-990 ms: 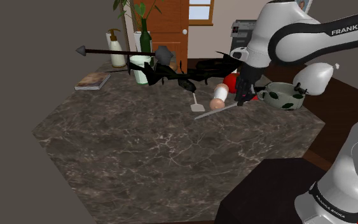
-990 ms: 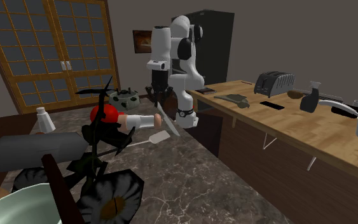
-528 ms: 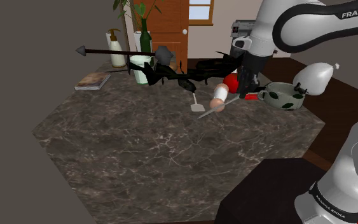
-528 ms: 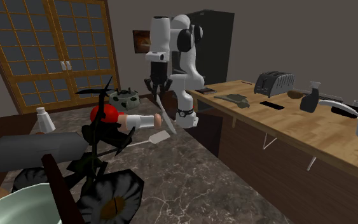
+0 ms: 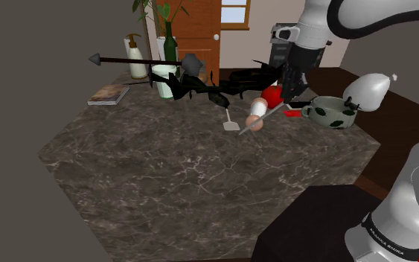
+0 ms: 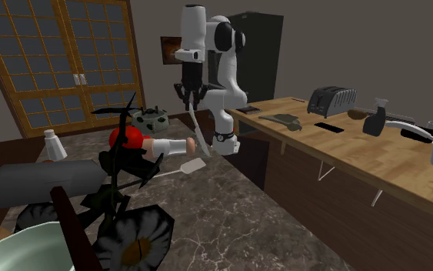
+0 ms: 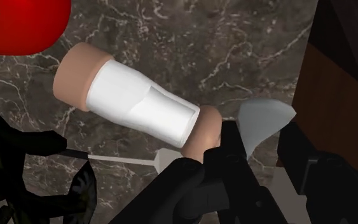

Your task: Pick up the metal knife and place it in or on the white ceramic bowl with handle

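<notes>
Half done: gripper [image 5: 289, 95] pinches knife [image 5: 262, 118], which slants down, seemingly clear of marble table [image 5: 185, 171]. Carry step. Next: shift over nearby bowl [image 5: 331, 112], lower, release.

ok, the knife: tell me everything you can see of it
The knife is slim and plain light grey, metal-looking, with a long pointed blade. Its upper end is clamped in the gripper's jaws; it hangs tilted, tip down, seemingly clear of the dark marble tabletop, beside the white cylinder with tan ends.
</notes>
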### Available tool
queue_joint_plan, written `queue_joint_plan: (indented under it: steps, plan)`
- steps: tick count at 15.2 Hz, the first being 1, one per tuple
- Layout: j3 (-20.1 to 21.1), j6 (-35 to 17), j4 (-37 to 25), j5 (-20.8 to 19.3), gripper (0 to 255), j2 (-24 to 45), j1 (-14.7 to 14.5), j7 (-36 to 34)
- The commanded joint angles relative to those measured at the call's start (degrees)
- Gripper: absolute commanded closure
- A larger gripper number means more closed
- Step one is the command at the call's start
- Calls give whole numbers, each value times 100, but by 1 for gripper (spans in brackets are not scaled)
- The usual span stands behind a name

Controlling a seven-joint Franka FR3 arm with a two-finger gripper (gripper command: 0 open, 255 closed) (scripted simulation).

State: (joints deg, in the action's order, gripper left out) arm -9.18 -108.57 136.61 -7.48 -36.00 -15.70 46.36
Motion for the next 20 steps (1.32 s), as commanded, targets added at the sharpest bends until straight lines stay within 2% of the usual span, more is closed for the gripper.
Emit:
queue_joint_plan:
  steps: [1, 4, 12, 20]
  plan:
    - [11, 146, -172, 14, 255, 29, -9, 6]
    - [-78, 309, -261, -29, 255, -57, 41, 136]
    - [-925, 577, -108, -516, 255, -597, 477, 1166]
    - [-1864, 775, -372, -1007, 255, -719, 833, 2259]
